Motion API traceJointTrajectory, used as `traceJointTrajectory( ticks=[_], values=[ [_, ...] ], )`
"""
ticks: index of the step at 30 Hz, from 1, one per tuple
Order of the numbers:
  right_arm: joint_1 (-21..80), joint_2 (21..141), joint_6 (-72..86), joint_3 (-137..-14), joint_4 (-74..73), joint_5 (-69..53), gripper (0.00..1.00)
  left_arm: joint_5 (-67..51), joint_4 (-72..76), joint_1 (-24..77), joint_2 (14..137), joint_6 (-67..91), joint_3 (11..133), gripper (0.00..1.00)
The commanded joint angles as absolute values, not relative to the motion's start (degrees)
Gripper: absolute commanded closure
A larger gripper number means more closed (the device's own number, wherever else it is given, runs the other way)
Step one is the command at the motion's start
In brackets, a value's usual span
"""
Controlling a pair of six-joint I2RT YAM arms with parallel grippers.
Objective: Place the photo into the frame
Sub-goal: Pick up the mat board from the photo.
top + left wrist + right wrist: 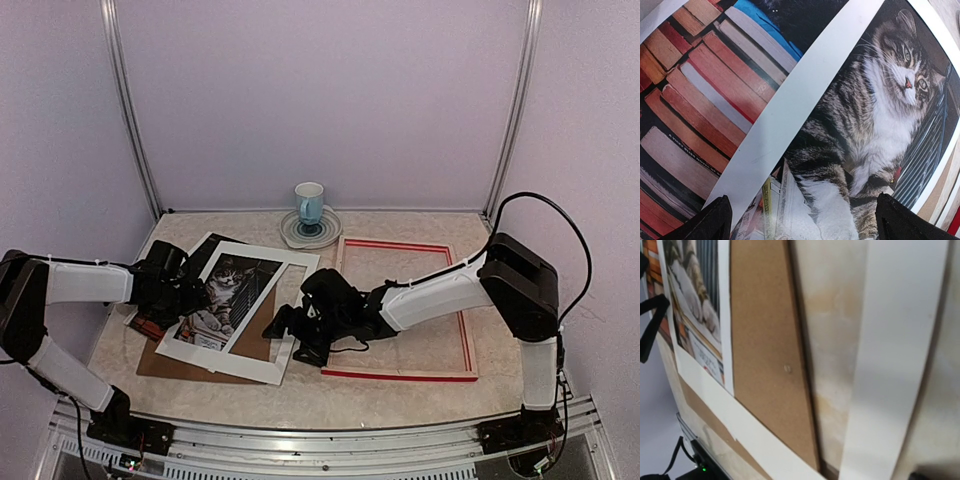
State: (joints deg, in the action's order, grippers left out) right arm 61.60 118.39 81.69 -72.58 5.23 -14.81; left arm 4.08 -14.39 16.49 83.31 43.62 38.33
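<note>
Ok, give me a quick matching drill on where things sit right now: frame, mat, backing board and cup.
Things
1. narrow red rectangular picture frame
2. white mat board with a rectangular window
3. plain brown backing board
4. pale blue ceramic cup

Places
A. on a saucer at the far edge
B. lowest in the pile on the left
C. lying flat at the right, apart from the pile
D. lying over the glossy cat photo

Pairs: 1-C, 2-D, 3-B, 4-A

white mat board (225, 362) over brown backing board (165, 366) | cup (309, 203) on saucer (290, 229)
</note>
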Motion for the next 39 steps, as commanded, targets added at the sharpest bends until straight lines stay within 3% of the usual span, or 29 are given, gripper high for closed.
traceJointTrajectory(
  ticks=[1,39],
  values=[
    [61.79,120.54,83.22,-73.35,5.89,-15.20,0.07,2.43,-14.94,16.14,83.28,43.75,37.01,0.01],
    [53.70,125.27,75.95,-72.50,24.31,-14.61,0.13,1.32,-14.37,16.00,83.12,43.67,36.74,0.01]
  ],
)
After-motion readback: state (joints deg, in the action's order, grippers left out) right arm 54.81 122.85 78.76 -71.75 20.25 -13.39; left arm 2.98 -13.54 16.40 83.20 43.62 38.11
